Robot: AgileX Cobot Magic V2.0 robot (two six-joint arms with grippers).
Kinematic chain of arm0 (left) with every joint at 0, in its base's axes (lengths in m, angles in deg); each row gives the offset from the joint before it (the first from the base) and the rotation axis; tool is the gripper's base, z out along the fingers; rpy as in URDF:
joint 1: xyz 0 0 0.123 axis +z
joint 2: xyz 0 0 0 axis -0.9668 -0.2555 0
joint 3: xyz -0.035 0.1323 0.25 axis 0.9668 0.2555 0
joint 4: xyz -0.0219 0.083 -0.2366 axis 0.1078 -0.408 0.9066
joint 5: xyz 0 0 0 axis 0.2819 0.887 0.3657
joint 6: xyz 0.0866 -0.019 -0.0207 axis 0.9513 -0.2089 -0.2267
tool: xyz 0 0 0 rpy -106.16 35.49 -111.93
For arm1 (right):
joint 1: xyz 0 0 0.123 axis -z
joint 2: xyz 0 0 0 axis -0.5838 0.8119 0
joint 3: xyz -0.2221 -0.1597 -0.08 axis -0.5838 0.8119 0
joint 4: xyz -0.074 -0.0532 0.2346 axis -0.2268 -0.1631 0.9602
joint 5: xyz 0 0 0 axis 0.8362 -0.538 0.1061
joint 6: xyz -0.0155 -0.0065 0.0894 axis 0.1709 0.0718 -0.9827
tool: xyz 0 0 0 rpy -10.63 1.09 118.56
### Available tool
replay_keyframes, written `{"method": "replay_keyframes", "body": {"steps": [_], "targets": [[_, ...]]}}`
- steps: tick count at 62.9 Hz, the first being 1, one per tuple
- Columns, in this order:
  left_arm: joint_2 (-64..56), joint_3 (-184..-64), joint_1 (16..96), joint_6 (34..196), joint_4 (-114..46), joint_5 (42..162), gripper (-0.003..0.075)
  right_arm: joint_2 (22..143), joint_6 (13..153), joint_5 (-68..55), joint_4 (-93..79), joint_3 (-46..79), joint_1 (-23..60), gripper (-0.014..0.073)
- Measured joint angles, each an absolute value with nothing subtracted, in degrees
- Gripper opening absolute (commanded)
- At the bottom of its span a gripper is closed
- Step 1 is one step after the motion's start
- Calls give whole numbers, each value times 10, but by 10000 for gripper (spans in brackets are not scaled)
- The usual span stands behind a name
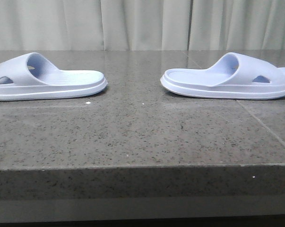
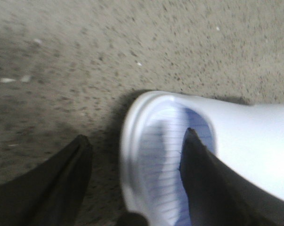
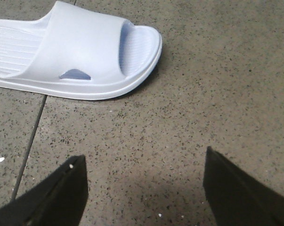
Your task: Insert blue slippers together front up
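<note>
Two blue slippers (image 1: 47, 78) (image 1: 229, 78) well apart on the table (image 1: 142, 137), both tools (image 2: 137, 141) (image 3: 144, 162) spread, empty.

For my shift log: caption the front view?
Two pale blue foam slide slippers lie apart, soles down, on a speckled stone table.

Front view low at near table edge (image 1: 142, 165), facing curtain (image 1: 142, 23), left wrist view close above left slipper (image 2: 179, 155), same as (image 1: 47, 78), right wrist view higher, off right slipper (image 3: 76, 52), shared (image 1: 232, 78)
</note>
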State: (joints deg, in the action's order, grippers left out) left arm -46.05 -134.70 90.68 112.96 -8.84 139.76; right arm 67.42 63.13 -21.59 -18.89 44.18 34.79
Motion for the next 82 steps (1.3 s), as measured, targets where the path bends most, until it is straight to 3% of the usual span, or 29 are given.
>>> {"method": "replay_keyframes", "body": {"steps": [14,23,45,66,82], "targets": [[-472,-1353,889,1132,-77,1398,395,674,631,-216,-189,442,348,538],[-475,-1354,884,1133,-74,1404,334,674,631,-216,-189,442,348,538],[-482,-1356,883,1134,-75,1415,-19,674,631,-216,-189,442,348,538],[-465,-1351,883,1163,-40,1451,-20,674,631,-216,-189,442,348,538],[-348,-1268,883,1240,61,1465,-20,674,631,-216,-189,442,348,538]]}}
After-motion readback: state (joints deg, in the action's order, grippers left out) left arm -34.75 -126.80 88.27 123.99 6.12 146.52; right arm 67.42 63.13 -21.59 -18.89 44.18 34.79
